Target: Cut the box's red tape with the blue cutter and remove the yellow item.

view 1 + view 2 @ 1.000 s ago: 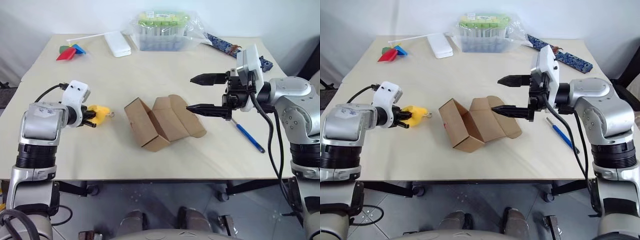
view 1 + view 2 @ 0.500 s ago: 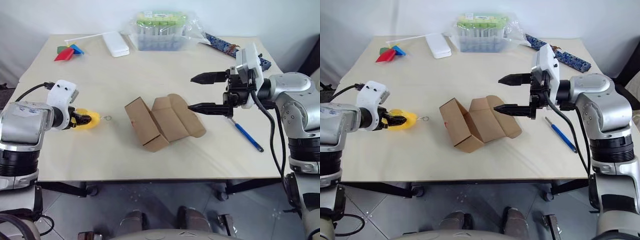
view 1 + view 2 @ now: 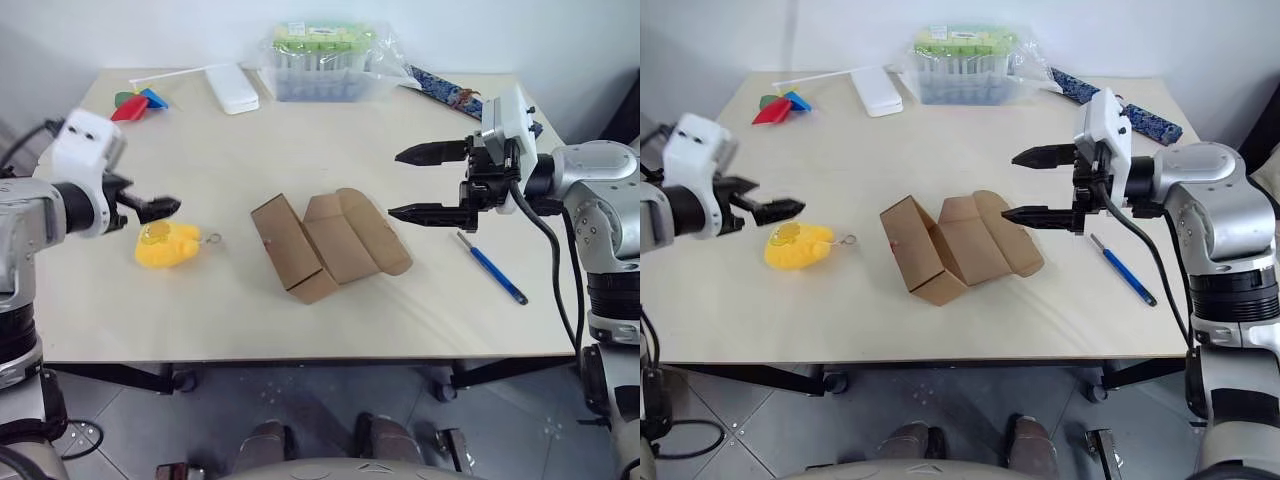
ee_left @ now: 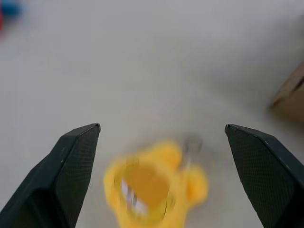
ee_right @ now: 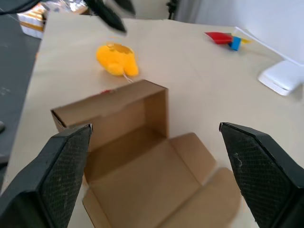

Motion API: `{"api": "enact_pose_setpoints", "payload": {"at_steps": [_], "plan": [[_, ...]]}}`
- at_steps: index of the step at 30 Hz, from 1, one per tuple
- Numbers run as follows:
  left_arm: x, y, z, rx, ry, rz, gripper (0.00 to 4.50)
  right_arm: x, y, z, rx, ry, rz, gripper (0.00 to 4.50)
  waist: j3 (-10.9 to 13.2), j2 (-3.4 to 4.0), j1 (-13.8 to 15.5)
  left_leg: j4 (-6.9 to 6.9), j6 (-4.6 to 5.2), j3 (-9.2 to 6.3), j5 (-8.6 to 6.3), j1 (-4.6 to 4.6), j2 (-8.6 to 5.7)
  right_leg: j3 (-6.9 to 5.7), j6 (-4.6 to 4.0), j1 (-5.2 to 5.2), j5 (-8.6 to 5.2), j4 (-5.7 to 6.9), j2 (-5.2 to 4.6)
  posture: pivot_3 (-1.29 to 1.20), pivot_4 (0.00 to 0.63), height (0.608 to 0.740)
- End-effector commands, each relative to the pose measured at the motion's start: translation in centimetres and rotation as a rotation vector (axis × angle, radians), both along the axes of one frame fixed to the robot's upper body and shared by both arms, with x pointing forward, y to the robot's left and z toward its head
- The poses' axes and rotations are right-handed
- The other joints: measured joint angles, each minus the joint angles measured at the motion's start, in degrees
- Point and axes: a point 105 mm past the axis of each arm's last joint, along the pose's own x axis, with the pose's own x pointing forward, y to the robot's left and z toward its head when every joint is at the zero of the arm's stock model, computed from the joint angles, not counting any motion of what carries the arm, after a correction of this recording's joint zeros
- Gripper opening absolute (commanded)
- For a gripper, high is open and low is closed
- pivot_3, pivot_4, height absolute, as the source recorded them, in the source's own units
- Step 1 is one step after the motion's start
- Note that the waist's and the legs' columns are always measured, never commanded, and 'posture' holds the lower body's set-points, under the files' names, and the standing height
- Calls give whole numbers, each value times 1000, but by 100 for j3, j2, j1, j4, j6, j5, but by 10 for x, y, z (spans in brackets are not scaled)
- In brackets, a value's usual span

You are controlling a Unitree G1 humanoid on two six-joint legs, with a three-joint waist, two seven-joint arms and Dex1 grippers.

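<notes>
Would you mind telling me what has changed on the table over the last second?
The left gripper has let go of the yellow plush toy, opened and lifted away; the toy now lies free on the table, left of the box. The opened box, the blue cutter and the open right gripper above the flaps stayed roughly where they were.

Soft, even light from overhead leaves the pale desk (image 3: 300, 150) bright, with no hard glare. Shadows are faint and short: a thin one under the box (image 3: 325, 245), a small one beside the yellow item (image 3: 167, 245). In the left wrist view the yellow item is smeared and out of focus. The left tool (image 3: 150, 208) looks slightly motion-blurred; the plastic-wrapped container (image 3: 325, 60) at the desk's far edge shows mild sheen.
</notes>
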Motion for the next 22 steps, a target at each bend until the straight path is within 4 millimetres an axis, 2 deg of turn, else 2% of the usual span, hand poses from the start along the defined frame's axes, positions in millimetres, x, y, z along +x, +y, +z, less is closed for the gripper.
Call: {"api": "enact_pose_setpoints", "payload": {"at_steps": [1, 3, 6, 8, 10, 13, 16, 19, 22], "plan": [[-20, -26, -5, 2, -94, -215, 4471, -1, -21, 7, 10, -59, -60, 4500, 0, 0, 0, -2, -1, 1, 0, 3, 0, 0, 0, 0, 0, 0, 0, 0, 150, 740], [-26, -34, -16, 23, -81, -261, 4471, 1, -29, 2, 6, -55, -77, 4500, 1, -1, 0, 0, -2, 0, -1, 1, 2, -2, -3, 0, -1, -1, 3, 0, 150, 740], [-62, -52, -34, -152, -64, -571, 4471, -7, -48, -30, -43, -28, -86, 4500, 0, 0, 6, 2, -2, 4, -1, 2, 4, 0, -3, 2, -2, -4, 3, 0, 150, 740], [-66, -42, -44, -155, -82, -552, 4471, -10, -59, -45, -53, 0, -109, 4500, 0, 0, 18, 0, -2, 1, -5, 9, 3, -3, -3, 11, -2, -7, 2, 0, 150, 740], [-74, -27, -66, -145, 3, -540, 4471, -13, -75, -72, -105, 38, -138, 4500, 1, 2, 8, 3, -2, 5, -4, 8, 3, -2, -4, 11, -2, -11, 3, 0, 150, 740], [-87, -12, -87, -149, 49, -543, 4471, -16, -93, -103, -147, 74, -181, 4500, 4, 8, 2, -2, -4, 19, -3, 36, 4, 3, -12, 28, -8, -12, 3, 0, 150, 740], [-98, 2, -104, -148, 71, -516, 4471, -16, -107, -125, -150, 104, -237, 4500, 4, 9, -5, -4, -3, 18, -4, 56, 12, 8, -32, 39, -20, -20, 2, 0, 150, 740], [-105, 11, -110, -166, 75, -472, 4471, -13, -114, -133, -136, 97, -291, 4500, 5, 10, -17, -5, -3, 14, -4, 66, 17, 22, -38, 37, -23, -17, 2, 0, 150, 740], [-108, 18, -114, -179, 77, -456, 4471, -6, -112, -127, -61, 57, -350, 4500, 5, 10, -19, -5, -4, 17, -4, 72, 23, 34, -40, 35, -24, -7, 2, 0, 150, 740]]}}
